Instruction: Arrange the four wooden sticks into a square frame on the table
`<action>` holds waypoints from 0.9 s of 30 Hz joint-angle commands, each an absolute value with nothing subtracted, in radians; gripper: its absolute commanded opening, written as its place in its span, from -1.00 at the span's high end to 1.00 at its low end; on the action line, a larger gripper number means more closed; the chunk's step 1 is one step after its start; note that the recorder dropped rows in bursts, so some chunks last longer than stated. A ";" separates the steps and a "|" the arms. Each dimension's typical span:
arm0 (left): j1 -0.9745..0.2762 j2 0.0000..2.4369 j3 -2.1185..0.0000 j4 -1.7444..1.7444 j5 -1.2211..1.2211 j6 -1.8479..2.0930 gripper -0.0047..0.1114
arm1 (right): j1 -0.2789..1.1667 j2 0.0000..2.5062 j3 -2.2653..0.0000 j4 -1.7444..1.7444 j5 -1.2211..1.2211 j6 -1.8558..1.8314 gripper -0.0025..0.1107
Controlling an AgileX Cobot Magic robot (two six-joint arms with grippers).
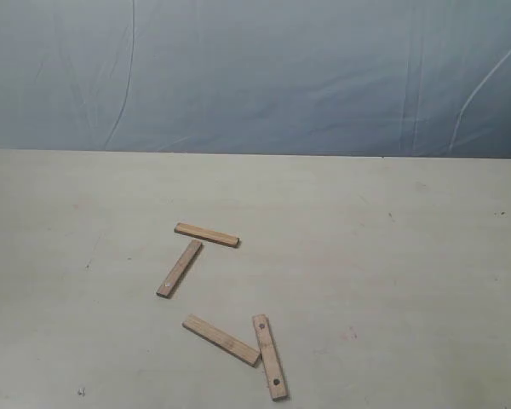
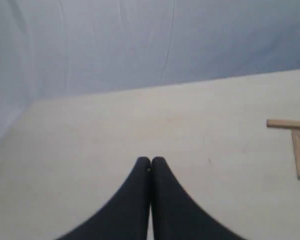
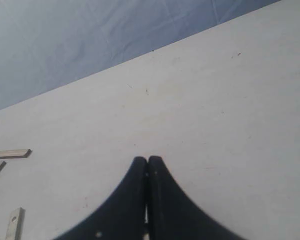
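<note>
Exterior view shows the four wooden sticks (image 1: 207, 234) scattered loose on the table (image 1: 392, 281), no corner yet formed; the left gripper (image 2: 150, 161) and right gripper (image 3: 147, 160), both closed and empty, would first need to open over one stick.

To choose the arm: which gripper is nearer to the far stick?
Left, probably. The far stick lies apart from both, but looks larger from the left gripper than from the right gripper.

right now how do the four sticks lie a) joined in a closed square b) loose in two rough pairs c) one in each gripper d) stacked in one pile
b: farthest stick and second stick form one pair, third stick and nearest stick another.
</note>
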State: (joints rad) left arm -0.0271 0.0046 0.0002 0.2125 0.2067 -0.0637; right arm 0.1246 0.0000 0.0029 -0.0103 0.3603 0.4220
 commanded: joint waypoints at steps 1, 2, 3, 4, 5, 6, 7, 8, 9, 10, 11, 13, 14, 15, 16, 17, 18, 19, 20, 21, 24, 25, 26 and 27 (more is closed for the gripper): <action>-0.033 0.000 0.000 0.227 -0.070 -0.072 0.92 | 0.129 0.000 0.000 -0.015 0.356 0.420 0.97; -0.033 0.000 0.000 0.194 -0.165 -0.075 0.92 | 0.129 0.000 0.000 -0.015 0.356 0.420 0.97; -0.033 0.000 0.000 0.169 -0.231 -0.095 0.92 | 0.129 0.000 0.000 -0.015 0.356 0.420 0.97; -0.033 0.000 0.000 0.135 -0.313 -0.142 0.92 | 0.129 0.000 0.000 -0.015 0.356 0.420 0.97; -0.033 0.000 0.000 0.107 -0.388 -0.253 0.92 | 0.129 0.000 0.000 -0.015 0.356 0.420 0.97; -0.033 0.000 0.000 0.098 -0.451 -0.395 0.92 | 0.129 0.000 0.000 -0.015 0.356 0.420 0.97; -0.033 0.000 0.000 0.098 -0.492 -0.501 0.92 | 0.129 0.000 0.000 -0.015 0.356 0.420 0.97; -0.033 0.000 0.000 0.098 -0.542 -0.591 0.92 | 0.129 0.000 0.000 -0.015 0.356 0.420 0.97; -0.033 0.000 0.000 0.095 -0.605 -0.612 0.92 | 0.129 0.000 0.000 -0.015 0.356 0.420 0.97; -0.033 0.000 0.000 0.090 -0.650 -0.601 0.92 | 0.129 0.000 0.000 -0.015 0.356 0.420 0.97; -0.033 0.000 -0.017 0.088 -0.690 -0.579 0.92 | 0.129 0.000 0.000 -0.015 0.356 0.420 0.97; -0.033 0.010 -0.109 0.094 -0.690 -0.551 0.92 | 0.129 0.000 0.000 -0.015 0.356 0.420 0.97; -0.033 0.030 -0.149 0.104 -0.681 -0.539 0.92 | 0.129 0.000 0.000 -0.015 0.356 0.420 0.97; -0.033 0.063 -0.201 0.122 -0.666 -0.537 0.92 | 0.129 0.000 0.000 -0.015 0.356 0.420 0.97; -0.033 0.104 -0.254 0.149 -0.646 -0.537 0.92 | 0.129 0.000 0.000 -0.015 0.356 0.420 0.97; -0.033 0.139 -0.297 0.174 -0.629 -0.537 0.92 | 0.129 0.000 0.000 -0.015 0.356 0.420 0.97; -0.033 0.189 -0.347 0.212 -0.608 -0.540 0.92 | 0.129 0.000 0.000 -0.015 0.356 0.420 0.97; -0.033 0.241 -0.397 0.248 -0.587 -0.542 0.92 | 0.129 0.000 0.000 -0.015 0.356 0.420 0.97; -0.033 0.298 -0.435 0.275 -0.559 -0.542 0.92 | 0.129 0.000 0.000 -0.015 0.356 0.420 0.97; -0.033 0.356 -0.483 0.313 -0.517 -0.546 0.92 | 0.129 0.000 0.000 -0.015 0.356 0.420 0.97; -0.033 0.526 -0.631 0.479 -0.281 -0.556 0.92 | 0.129 0.000 0.000 -0.015 0.356 0.420 0.97; -0.033 0.589 -0.675 0.549 -0.183 -0.577 0.92 | 0.129 0.000 0.000 -0.015 0.356 0.420 0.97; -0.046 0.649 -0.712 0.592 -0.083 -0.610 0.92 | 0.129 0.000 0.000 -0.015 0.356 0.420 0.97; -0.064 0.709 -0.746 0.612 0.017 -0.621 0.92 | 0.129 0.000 0.000 -0.015 0.356 0.420 0.97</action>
State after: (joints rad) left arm -0.0344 0.5660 -0.6707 0.5140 -0.2497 -0.5731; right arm 0.1246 0.0000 0.0029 -0.0103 0.3603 0.4220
